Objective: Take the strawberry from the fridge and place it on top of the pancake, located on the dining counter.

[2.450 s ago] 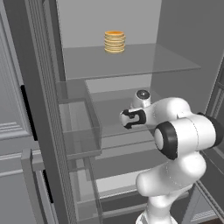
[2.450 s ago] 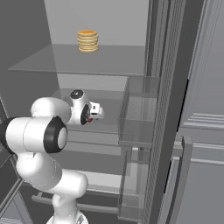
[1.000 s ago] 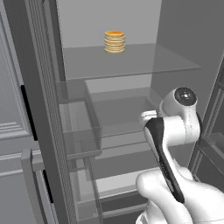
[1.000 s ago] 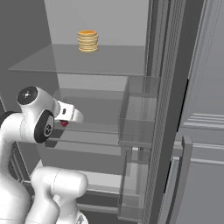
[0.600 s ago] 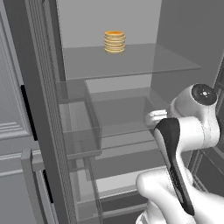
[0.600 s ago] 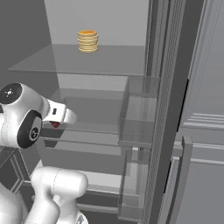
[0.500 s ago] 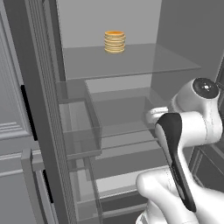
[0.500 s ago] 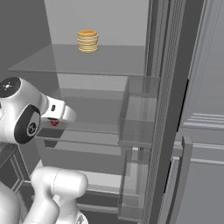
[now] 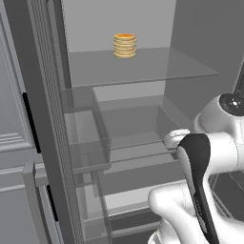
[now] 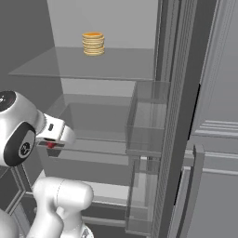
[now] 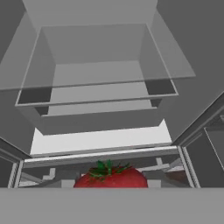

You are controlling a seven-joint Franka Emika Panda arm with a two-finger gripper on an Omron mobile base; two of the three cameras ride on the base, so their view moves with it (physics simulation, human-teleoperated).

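Strawberry (image 11: 110,176) sitting right at the claw, pinched between the fingers, with its green leaves showing at the near edge of the hand view. Also showing as a small red spot (image 10: 50,145) under the white hand in the right base view. Claw (image 10: 50,146) closing narrowly on the berry, so holding it, not spread.

Being carried out of the fridge (image 9: 43,119) now: compared with a moment ago, moving back and toward the right side of the fridge opening, away from the glass shelves (image 9: 138,66) and the clear drawer (image 11: 98,78). Hand no longer reaching deep inside but pulling to the near edge, with the white arm folding close to the base.

Meaning for the task: the picking part looking finished, the carrying part beginning. Dining desk and the plated pancake not appearing here, so probably needing a drive of the base first.

Yellow-golden stack (image 9: 125,45) resting on the upper shelf, far inside, with no plate under it; likely not the target. Fridge doors standing open on both sides, so taking care while backing out, probably.
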